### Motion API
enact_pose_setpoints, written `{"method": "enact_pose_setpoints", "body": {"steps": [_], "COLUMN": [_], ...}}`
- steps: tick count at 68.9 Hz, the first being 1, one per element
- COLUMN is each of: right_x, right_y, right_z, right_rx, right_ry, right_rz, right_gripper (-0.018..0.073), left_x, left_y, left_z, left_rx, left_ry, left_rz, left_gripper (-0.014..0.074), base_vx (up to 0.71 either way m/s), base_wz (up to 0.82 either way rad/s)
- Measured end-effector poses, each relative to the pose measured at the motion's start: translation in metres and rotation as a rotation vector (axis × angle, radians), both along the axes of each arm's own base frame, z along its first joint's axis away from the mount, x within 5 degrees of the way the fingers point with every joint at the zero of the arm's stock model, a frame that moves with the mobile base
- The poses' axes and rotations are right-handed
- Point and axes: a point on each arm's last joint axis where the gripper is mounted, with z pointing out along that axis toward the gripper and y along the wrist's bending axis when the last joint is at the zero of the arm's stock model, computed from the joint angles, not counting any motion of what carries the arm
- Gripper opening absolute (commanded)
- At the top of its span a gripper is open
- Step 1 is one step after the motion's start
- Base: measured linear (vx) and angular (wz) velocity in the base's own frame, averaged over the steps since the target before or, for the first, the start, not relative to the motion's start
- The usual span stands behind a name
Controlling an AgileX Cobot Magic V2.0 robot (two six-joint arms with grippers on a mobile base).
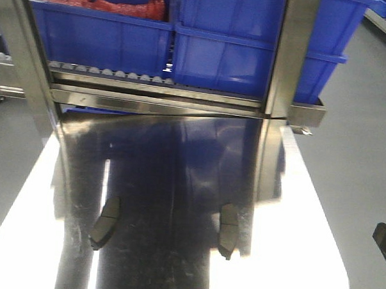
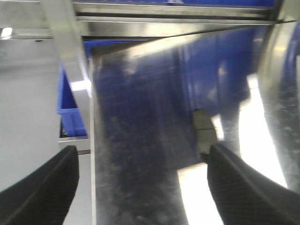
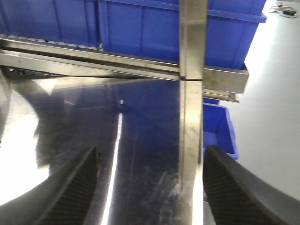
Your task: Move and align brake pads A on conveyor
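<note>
Blue bins [image 1: 235,57], red parts [image 1: 148,8], roller track [image 1: 106,71], shiny steel tabletop [image 1: 178,195]

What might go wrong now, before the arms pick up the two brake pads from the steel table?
The brake pads lie flat on the shiny steel tabletop, so they may slide instead of being gripped. Glare blurs their edges. The right gripper faces a steel post and might hit it.

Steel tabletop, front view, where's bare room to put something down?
Bare steel tabletop lies between the left pad and right pad, and from both back to the roller track. Crowded only there, where blue bins sit.
</note>
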Motion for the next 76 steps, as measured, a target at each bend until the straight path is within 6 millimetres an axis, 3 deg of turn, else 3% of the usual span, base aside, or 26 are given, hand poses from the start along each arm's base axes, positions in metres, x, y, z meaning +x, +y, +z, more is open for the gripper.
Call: {"method": "enact_pose_setpoints", "body": {"steps": [76], "right_x": [0.0], "right_y": [0.0], "right_z": [0.0], "right_rx": [0.0], "right_ry": [0.0], "right_rz": [0.0], "right_gripper": [0.047], "left_x": [0.0], "left_y": [0.0], "left_z": [0.0], "left_rx": [0.0], "left_ry": [0.0], "left_rz": [0.0], "left_gripper": [0.0552], "base_vx": [0.0], "base_wz": [-0.01]}}
